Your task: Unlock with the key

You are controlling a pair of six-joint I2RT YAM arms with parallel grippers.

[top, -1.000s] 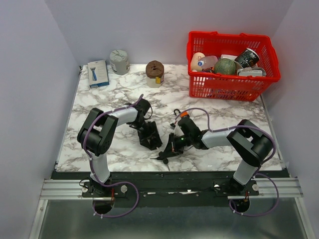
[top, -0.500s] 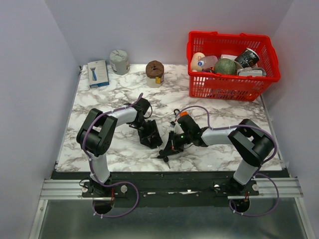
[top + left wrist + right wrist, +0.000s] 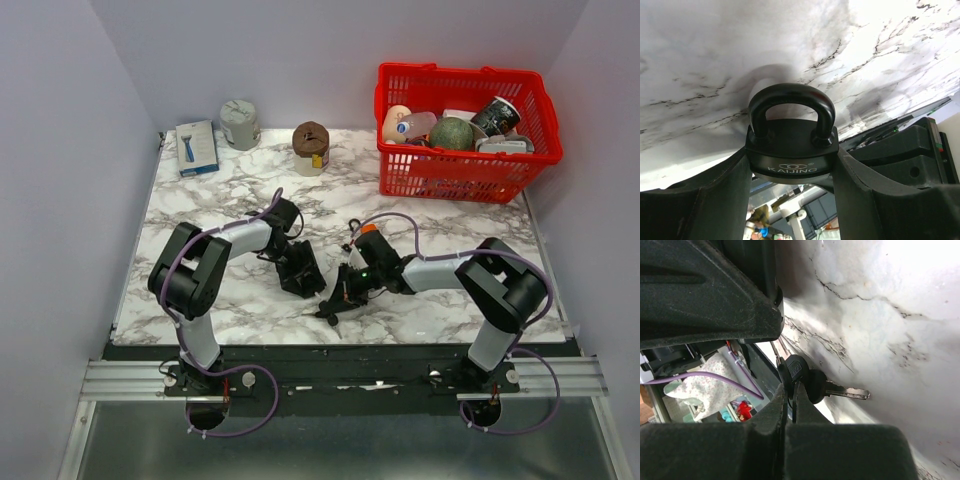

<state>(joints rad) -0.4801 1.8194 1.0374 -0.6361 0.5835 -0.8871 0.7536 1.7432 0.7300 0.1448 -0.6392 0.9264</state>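
The padlock point(image 3: 790, 150) is black, squat and rounded, with KAIJING stamped on its face and its thick shackle seated in both holes. It sits between the jaws of the left gripper point(image 3: 790, 172), touching both, with the shackle reaching past their tips. The key point(image 3: 832, 388) has a black head pinched at the tips of the closed jaws of the right gripper point(image 3: 790, 392). Its silver blade juts out sideways beyond them.

The top view looks steeply down on the marble table point(image 3: 340, 185) from above its near edge. Both wrist views skim that table from very close, probably sharing only its near-middle surface.
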